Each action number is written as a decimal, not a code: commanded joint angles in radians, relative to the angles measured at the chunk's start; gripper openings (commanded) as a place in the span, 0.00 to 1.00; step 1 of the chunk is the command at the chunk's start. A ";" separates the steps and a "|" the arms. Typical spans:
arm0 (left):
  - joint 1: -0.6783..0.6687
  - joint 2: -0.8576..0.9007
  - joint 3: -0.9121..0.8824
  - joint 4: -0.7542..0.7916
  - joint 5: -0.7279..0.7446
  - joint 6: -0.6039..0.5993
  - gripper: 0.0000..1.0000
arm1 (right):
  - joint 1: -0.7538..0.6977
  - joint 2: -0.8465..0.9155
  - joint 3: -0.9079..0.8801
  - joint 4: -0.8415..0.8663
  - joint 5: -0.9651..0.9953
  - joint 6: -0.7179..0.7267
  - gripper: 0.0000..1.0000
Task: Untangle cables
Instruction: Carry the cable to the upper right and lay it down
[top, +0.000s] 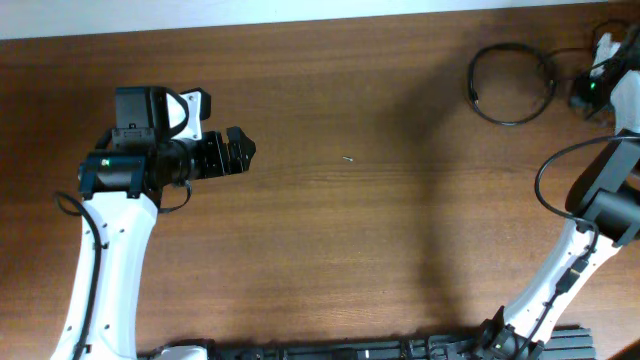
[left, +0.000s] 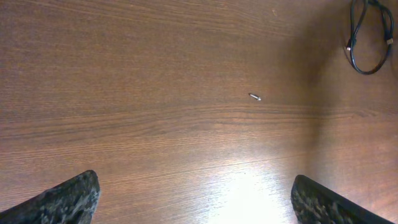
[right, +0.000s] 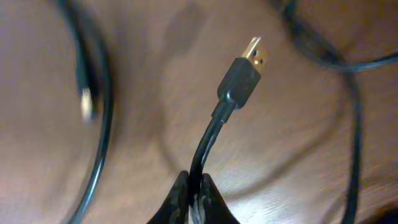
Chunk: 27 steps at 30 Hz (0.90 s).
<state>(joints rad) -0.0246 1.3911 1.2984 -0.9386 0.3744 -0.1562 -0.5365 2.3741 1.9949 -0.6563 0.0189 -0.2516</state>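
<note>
right claw (right: 198, 196) is clamping together on a cable (right: 208, 140) just behind its gold plug (right: 241, 78), holding that end up off the table (top: 350, 250). the loop (top: 512, 85) is lying at the far right corner, near that claw. left claw (top: 240, 152) is hanging wide apart, gripping nothing, well apart from the loop. risks, as judged: the pinch is sitting on thin cord, so a pull may be slipping it free; nothing is pinning the loop, so a pull may be dragging the whole bundle or tightening a knot. count: two claws; one held plug and a second plug (right: 87, 102); one loop clear from overhead; two blurred strands (right: 354, 124) beside the held cable, separate cables or not, cannot tell; one speck (top: 347, 159) mid-table.
</note>
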 joint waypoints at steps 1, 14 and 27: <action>-0.003 -0.016 0.011 0.002 0.003 0.016 0.99 | -0.010 0.002 0.019 0.066 0.051 -0.003 0.04; -0.003 -0.016 0.011 0.002 0.003 0.016 0.99 | -0.008 -0.319 0.021 0.048 -0.265 0.069 0.99; -0.003 -0.016 0.011 0.002 0.003 0.016 0.99 | 0.068 -0.677 0.019 0.101 -0.655 0.474 0.99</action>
<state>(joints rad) -0.0246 1.3911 1.2984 -0.9386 0.3744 -0.1562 -0.5209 1.7546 2.0121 -0.5636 -0.5976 0.1654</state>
